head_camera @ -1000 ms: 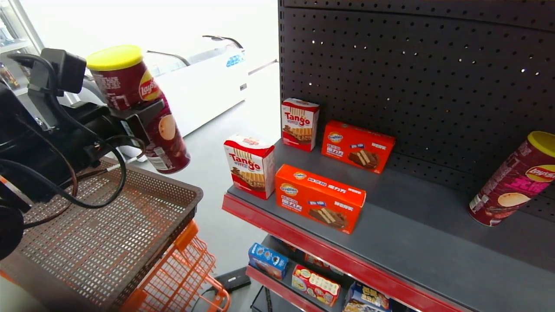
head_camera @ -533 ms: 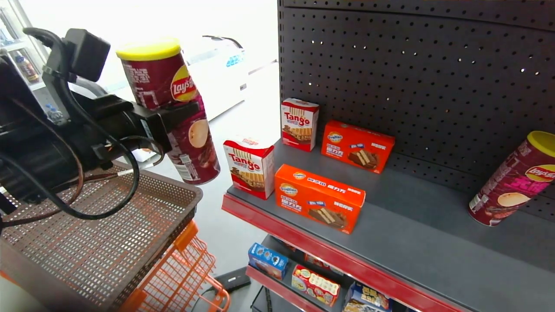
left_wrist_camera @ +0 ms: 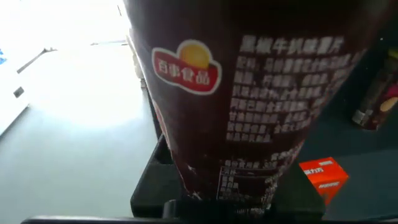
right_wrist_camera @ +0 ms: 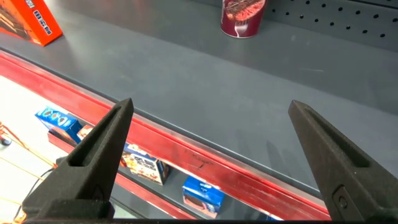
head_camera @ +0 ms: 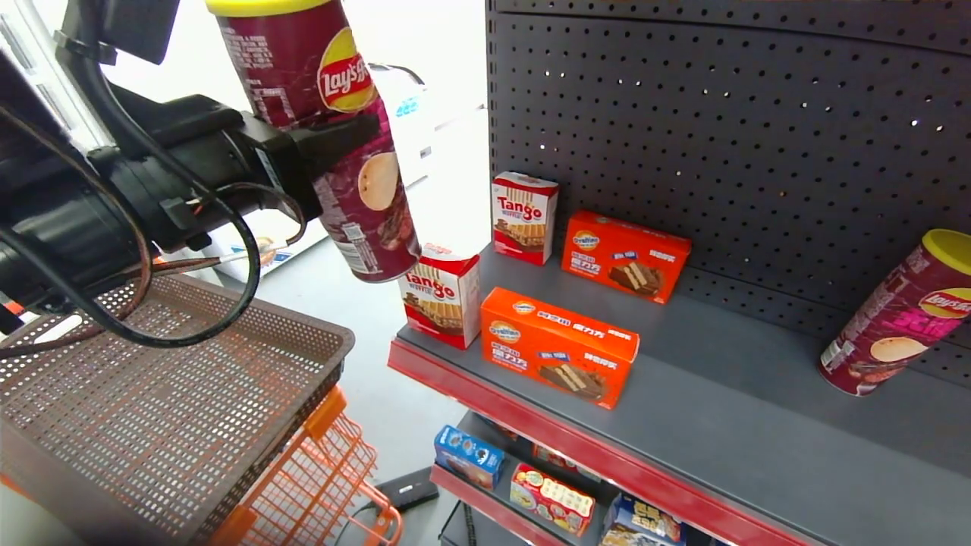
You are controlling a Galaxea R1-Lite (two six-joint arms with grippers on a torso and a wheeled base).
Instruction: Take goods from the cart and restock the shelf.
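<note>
Chip can (head_camera: 303, 68) aloft, clamped across its middle by the left gripper (head_camera: 341, 148).
Maroon tube, tilted, between cart tray (head_camera: 152, 425) and shelf (head_camera: 721, 409) end — yellow lid (head_camera: 258, 6) cut off by the frame, far finger hidden behind it. Right gripper (right_wrist_camera: 214, 158) spread wide, empty, over the shelf's red lip.

- The tall round chip can (head_camera: 334, 129) is dark red with a yellow lid and a yellow-and-red badge.
- The second chip can (head_camera: 899, 318) is dark red and pink, with a yellow lid.
- The flat cardboard box (head_camera: 560, 346) is bright orange.
- The small upright wafer box (head_camera: 440, 299) is red and white.
- The metal shelf board (head_camera: 758, 425) is grey with a red front edge.
- The black back wall (head_camera: 721, 136) is dotted with holes.
- The holey plastic basket tray (head_camera: 190, 409) is brown.
- The wire cart (head_camera: 318, 485) is orange.
</note>
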